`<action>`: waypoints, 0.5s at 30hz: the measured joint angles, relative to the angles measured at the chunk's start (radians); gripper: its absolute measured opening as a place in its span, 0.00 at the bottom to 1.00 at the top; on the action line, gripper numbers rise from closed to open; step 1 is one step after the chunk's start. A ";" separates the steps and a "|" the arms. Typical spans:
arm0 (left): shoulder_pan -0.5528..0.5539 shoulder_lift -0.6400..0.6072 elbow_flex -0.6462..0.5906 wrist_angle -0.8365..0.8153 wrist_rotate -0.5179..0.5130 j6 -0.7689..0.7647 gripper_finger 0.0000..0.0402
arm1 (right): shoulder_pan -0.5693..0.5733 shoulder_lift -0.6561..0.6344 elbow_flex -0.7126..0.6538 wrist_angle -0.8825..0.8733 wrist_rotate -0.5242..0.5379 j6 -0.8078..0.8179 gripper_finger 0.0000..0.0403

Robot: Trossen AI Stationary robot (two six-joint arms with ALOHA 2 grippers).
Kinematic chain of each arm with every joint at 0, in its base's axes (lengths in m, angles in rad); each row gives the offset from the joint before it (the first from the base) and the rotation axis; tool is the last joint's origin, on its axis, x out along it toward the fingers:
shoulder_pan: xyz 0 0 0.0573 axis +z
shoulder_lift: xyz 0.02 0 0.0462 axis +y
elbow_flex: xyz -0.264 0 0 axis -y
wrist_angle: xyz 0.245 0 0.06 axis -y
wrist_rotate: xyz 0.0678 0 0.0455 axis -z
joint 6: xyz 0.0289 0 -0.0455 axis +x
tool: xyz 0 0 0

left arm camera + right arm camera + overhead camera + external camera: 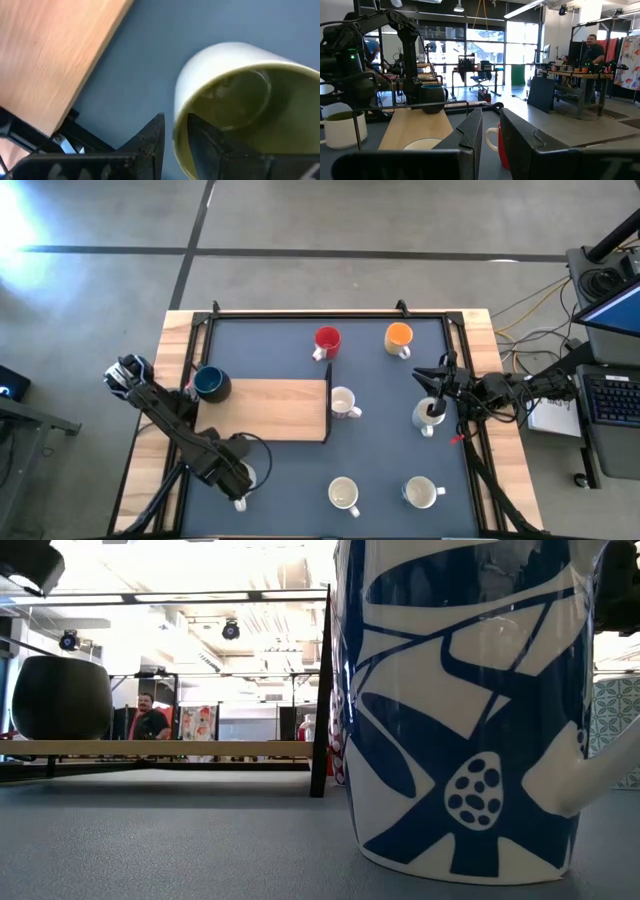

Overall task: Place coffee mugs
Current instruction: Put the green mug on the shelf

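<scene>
My left gripper (175,142) is slightly open around the rim of a mug that is white outside and olive green inside (240,95), near the table's near left corner (243,476). My right gripper (436,407) stands over a white mug (426,418) by the right edge, its fingers (470,135) nearly together. A dark blue mug (211,383) stands on the wooden shelf (270,408). On the mat stand a red mug (327,339), an orange mug (399,336) and three more white mugs (343,402) (344,494) (420,492). One blue-patterned mug (465,710) fills the low view. My left gripper straddles the olive mug's rim wall (176,117), one finger outside (150,140) and one inside (205,145), coming from above. Whether its base is on the mat does not show. My right gripper is clear of the white mug's rim (434,411).
The wooden shelf has a dark upright post (320,690) at its right end. A black frame (330,311) runs along the table's far edge and sides. Cables and equipment (600,380) lie off the right edge. People (592,47) are in the room beyond.
</scene>
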 joint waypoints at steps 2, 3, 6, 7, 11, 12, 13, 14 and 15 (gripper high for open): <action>-0.001 0.000 -0.022 0.021 0.000 -0.005 0.16 | 0.000 0.000 0.000 0.000 0.000 0.000 0.15; -0.001 0.000 -0.036 0.037 0.001 0.001 0.16 | 0.000 0.000 0.000 0.000 0.000 0.000 0.15; -0.004 0.001 -0.073 0.086 0.000 0.045 0.15 | 0.000 0.000 0.000 0.000 0.000 0.000 0.15; -0.005 0.001 -0.079 0.101 0.000 0.069 0.14 | 0.000 0.000 0.000 0.000 0.000 0.000 0.15; -0.005 0.002 -0.084 0.120 -0.001 0.168 0.05 | 0.000 0.000 0.000 0.000 0.000 0.000 0.15; -0.005 0.002 -0.084 0.123 -0.003 0.189 0.03 | 0.000 0.000 0.000 0.000 0.000 0.000 0.15; -0.004 0.001 -0.084 0.125 -0.001 0.212 0.02 | 0.000 0.000 0.000 0.000 0.000 0.000 0.15; -0.005 0.001 -0.084 0.125 -0.002 0.230 0.02 | 0.000 0.000 0.000 0.000 0.000 0.000 0.15; -0.005 0.001 -0.084 0.125 -0.002 0.256 0.03 | 0.000 0.000 0.000 0.000 0.000 0.000 0.15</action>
